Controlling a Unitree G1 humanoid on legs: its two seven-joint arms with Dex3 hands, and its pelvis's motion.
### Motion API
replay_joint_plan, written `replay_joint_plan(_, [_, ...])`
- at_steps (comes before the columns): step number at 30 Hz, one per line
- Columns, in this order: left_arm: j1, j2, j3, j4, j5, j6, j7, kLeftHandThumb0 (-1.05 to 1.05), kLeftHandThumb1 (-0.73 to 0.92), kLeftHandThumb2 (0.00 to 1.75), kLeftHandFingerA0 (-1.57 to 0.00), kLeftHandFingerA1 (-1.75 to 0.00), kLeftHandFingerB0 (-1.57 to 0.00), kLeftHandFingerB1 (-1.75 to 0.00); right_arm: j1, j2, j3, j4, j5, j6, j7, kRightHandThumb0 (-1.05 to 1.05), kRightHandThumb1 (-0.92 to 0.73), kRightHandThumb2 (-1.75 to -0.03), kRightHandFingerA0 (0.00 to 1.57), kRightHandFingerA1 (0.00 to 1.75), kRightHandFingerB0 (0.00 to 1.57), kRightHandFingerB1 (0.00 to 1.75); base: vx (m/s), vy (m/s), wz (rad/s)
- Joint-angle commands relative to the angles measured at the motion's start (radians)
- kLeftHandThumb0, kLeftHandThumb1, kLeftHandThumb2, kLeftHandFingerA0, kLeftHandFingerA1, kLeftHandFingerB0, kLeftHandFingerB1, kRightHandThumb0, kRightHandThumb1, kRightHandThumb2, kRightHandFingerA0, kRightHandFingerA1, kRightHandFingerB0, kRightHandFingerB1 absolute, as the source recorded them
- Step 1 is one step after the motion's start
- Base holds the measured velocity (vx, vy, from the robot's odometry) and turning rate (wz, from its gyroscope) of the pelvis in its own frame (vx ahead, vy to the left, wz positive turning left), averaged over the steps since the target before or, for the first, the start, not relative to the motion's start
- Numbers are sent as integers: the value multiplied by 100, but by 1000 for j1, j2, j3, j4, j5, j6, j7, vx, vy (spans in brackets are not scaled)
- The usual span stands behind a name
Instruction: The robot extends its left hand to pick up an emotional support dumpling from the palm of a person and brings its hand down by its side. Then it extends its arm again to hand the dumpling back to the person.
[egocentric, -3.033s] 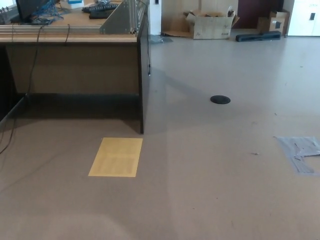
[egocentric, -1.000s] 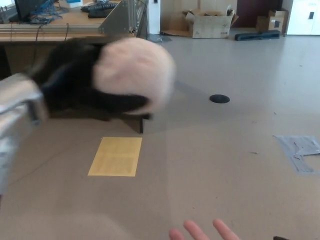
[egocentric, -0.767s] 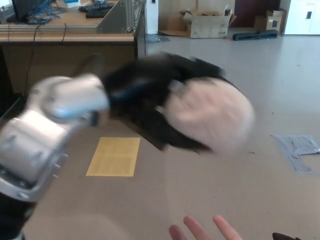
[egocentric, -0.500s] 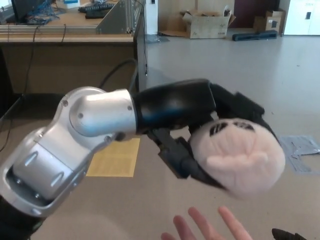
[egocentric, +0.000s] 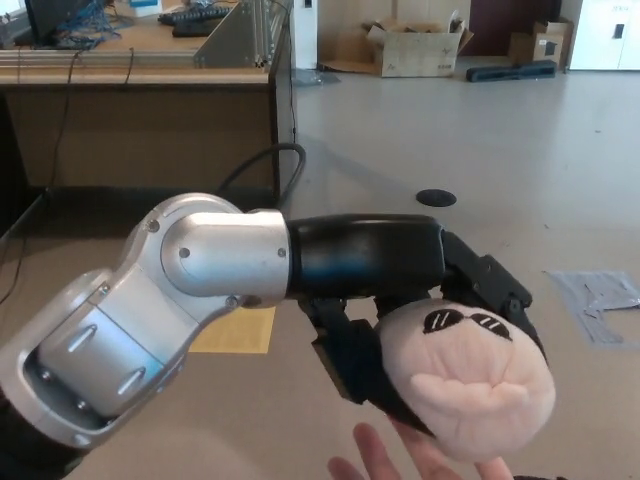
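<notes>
Gripping the dumpling, left robot hand is hovering at 5 o'clock, touching the person's palm. Risk: fingers opening while it is off-centre, plush rolling to the floor.

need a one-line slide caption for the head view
G1's left hand lowers the plush dumpling onto a person's open palm beside a wooden desk.

Grey-beige floor carrying a yellow sheet, partly hidden, near a wooden desk; black disc set mid-floor; grey tape patch at right. Farther back, open cardboard box, smaller box and dark flat bar resting against the far wall.
</notes>
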Motion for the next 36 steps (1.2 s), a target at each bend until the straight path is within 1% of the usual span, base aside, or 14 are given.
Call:
replay_joint_plan(1, [-12, 6, -10, 8, 55, 6, -44, -27, 62, 59, -81, -56, -69, -42, -31, -57, 56, 11, -108, 0, -96, -51, -77, -63, 61, 59, 53, 46, 0, 0, 0])
replay_joint_plan(5, [-13, -5, -5, 23, 60, -25, -65, -41, 59, 58, -63, -42, -55, -37, -47, -15, -38, 28, 47, 21, 28, -50, -67, -60, 53, 45, 43, 37, 0, 0, 0])
replay_joint_plan(6, [-23, -6, -8, 31, 59, -30, -80, -85, 52, 57, -11, -29, -12, -25, -41, -9, -51, 1, 68, 37, 49, -41, -66, -60, 54, 47, 13, 26, 0, 0, 0])
replay_joint_plan(8, [-39, -5, -13, 41, 60, -39, -108, -87, 53, 57, -5, -28, -9, -26, -43, -4, -73, -14, 88, 56, 72, -40, -66, -60, 51, 44, 13, 26, 0, 0, 0])
replay_joint_plan(9, [-37, 1, -11, 36, 62, -34, -115, -81, 50, 88, -5, -16, -12, -18, -61, 0, -80, 32, 75, 48, 52, -40, -65, -59, 50, 42, 15, 27, 0, 0, 0])
replay_joint_plan(13, [-52, 1, -2, 52, 46, -8, -149, -83, 50, 88, -3, -7, -9, -4, -93, 12, -114, 96, 97, 18, 74, -40, -64, -63, 48, 43, 19, 30, 0, 0, 0])
replay_joint_plan(14, [-55, 0, 4, 60, 44, -3, -152, -82, 49, 88, -3, -7, -8, -5, -105, 11, -117, 99, 90, 34, 59, -51, -50, -75, 46, 50, 17, 39, 0, 0, 0])
replay_joint_plan(16, [-56, 3, 6, 57, 49, 1, -156, -83, 49, 88, -4, -7, -8, -4, -107, 16, -124, 92, 93, 46, 60, -43, -63, -59, 49, 40, 19, 28, 0, 0, 0])
replay_joint_plan(17, [-57, 4, 6, 54, 50, 9, -157, -80, 47, 88, -4, -8, -7, -6, -105, 15, -122, 87, 89, 46, 56, -51, -50, -75, 42, 49, 13, 38, 0, 0, 0])
replay_joint_plan(18, [-53, 2, 9, 54, 49, 6, -160, -81, 47, 88, -4, -8, -7, -5, -106, 9, -115, 94, 75, 48, 52, -46, -65, -62, 44, 39, 17, 28, 0, 0, 0])
replay_joint_plan(19, [-53, 0, 10, 56, 49, 1, -163, -82, 48, 88, -4, -8, -8, -4, -118, 5, -117, 133, 72, 25, 55, -33, -45, -91, 36, 58, 4, 44, 0, 0, 0])
replay_joint_plan(23, [-52, -3, 13, 58, 54, -2, -169, -82, 48, 88, -4, -8, -8, -4, -130, 2, -119, 165, 71, 6, 57, -33, -45, -91, 36, 58, 4, 44, 0, 0, 0])
replay_joint_plan(24, [-65, 4, 15, 67, 60, -8, -178, -82, 48, 88, -4, -7, -8, -4, -127, 19, -129, 96, 95, 39, 55, -40, -63, -58, 48, 38, 18, 27, 0, 0, 0])
replay_joint_plan(36, [-70, 8, 46, 96, 38, 7, -226, -76, 42, 84, 0, -8, -1, -5, -96, 24, -132, -31, 113, 125, 86, -48, -63, -59, 50, 38, 23, 29, 0, 0, 0])
